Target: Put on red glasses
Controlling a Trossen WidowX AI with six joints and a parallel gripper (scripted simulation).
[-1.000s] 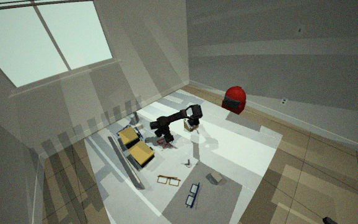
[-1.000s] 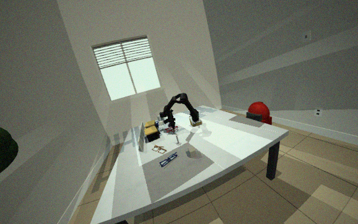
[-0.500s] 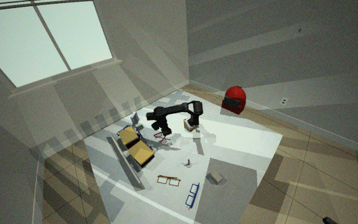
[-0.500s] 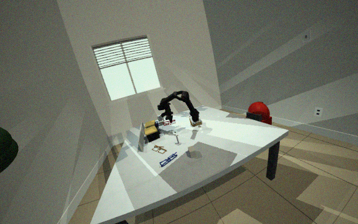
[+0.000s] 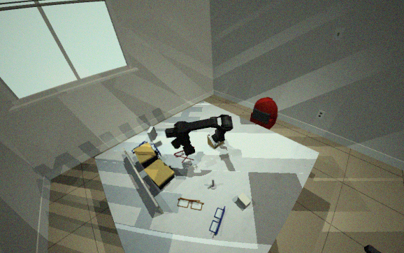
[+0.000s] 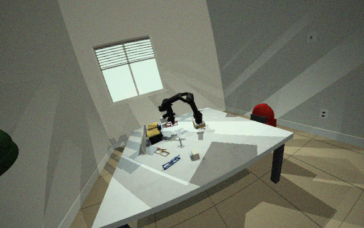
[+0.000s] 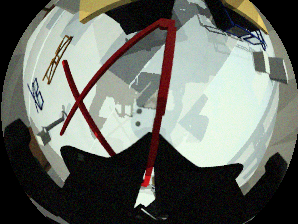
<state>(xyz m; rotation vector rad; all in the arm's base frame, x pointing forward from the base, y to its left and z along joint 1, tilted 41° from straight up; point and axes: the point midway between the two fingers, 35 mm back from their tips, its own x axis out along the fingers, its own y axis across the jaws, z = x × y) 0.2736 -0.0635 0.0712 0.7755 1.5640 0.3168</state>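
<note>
The red glasses point(image 5: 185, 157) point(image 6: 169, 124) point(image 7: 162, 102) hang above the table from my gripper point(image 5: 189, 152) point(image 6: 171, 122) point(image 7: 153, 136), which is shut on one thin part of them. In the wrist view a long red bar runs up from the fingers and two thinner bars cross at the left. The nearer yellow-and-black head point(image 5: 159, 172) point(image 6: 153, 132) wears no glasses that I can see. The farther head point(image 5: 145, 150) point(image 7: 250, 15) has blue glasses around it. Both heads stand away from the gripper, left of it in the top view. No green tag can be made out.
A thin upright panel point(image 5: 140, 178) point(image 6: 143, 140) stands beside the heads. Brown glasses point(image 5: 190, 200), another blue pair point(image 5: 220, 220), a small post point(image 5: 213, 183) and a pale block point(image 5: 244, 200) point(image 6: 194, 155) are on the table. A small grey block point(image 5: 152, 133) stands beyond the heads.
</note>
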